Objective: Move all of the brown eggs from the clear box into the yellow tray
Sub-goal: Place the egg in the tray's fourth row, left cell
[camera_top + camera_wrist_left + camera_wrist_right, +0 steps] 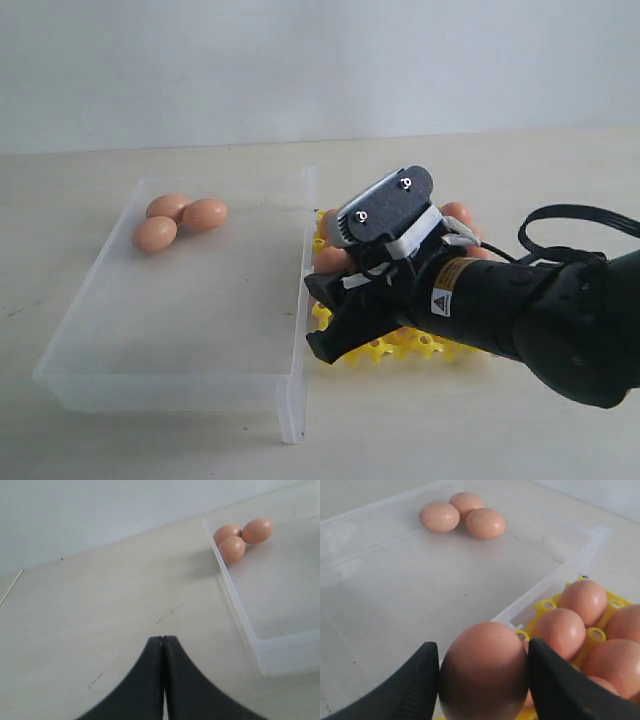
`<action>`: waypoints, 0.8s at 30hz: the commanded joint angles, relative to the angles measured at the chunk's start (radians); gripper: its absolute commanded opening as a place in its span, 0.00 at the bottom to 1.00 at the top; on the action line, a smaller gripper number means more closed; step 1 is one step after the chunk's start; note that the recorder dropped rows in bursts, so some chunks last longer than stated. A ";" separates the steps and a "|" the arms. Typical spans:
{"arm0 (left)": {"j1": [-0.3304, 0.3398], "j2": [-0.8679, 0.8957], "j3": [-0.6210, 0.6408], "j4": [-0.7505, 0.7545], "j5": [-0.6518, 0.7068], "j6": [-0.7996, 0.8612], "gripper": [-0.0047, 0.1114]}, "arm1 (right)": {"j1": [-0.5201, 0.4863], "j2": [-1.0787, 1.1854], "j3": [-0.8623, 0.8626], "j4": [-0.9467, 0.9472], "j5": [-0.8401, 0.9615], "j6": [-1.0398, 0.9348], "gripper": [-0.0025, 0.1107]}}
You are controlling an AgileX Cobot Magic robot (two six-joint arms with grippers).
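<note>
My right gripper (pixel 483 680) is shut on one of the brown eggs (pixel 483 670), held over the near wall between the clear box (pixel 570 565) and the yellow tray (pixel 593 636). In the exterior view the right gripper (pixel 325 315) hangs over the tray's (pixel 400 345) left edge and hides most of it. Several eggs (pixel 586 600) sit in tray cups. Three eggs (pixel 168 207) lie clustered in the far left corner of the clear box (pixel 170 392). My left gripper (pixel 163 639) is shut and empty over bare table, left of the box (pixel 240 615) and its eggs (pixel 232 549).
The box's right wall (pixel 305 250) stands between the box floor and the tray. The right arm's black cable (pixel 570 215) loops above the table at the right. A plain pale wall (pixel 320 60) runs behind the table.
</note>
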 commanded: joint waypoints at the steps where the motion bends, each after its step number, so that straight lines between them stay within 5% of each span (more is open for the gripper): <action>1: -0.002 -0.006 -0.004 0.000 -0.006 -0.005 0.04 | -0.006 0.032 0.038 0.063 -0.070 -0.029 0.02; 16: -0.002 -0.006 -0.004 0.000 -0.006 -0.005 0.04 | -0.006 0.134 0.047 0.063 -0.140 0.014 0.03; 24: -0.002 -0.006 -0.004 0.000 -0.006 -0.005 0.04 | -0.006 0.145 0.045 0.063 -0.155 0.086 0.23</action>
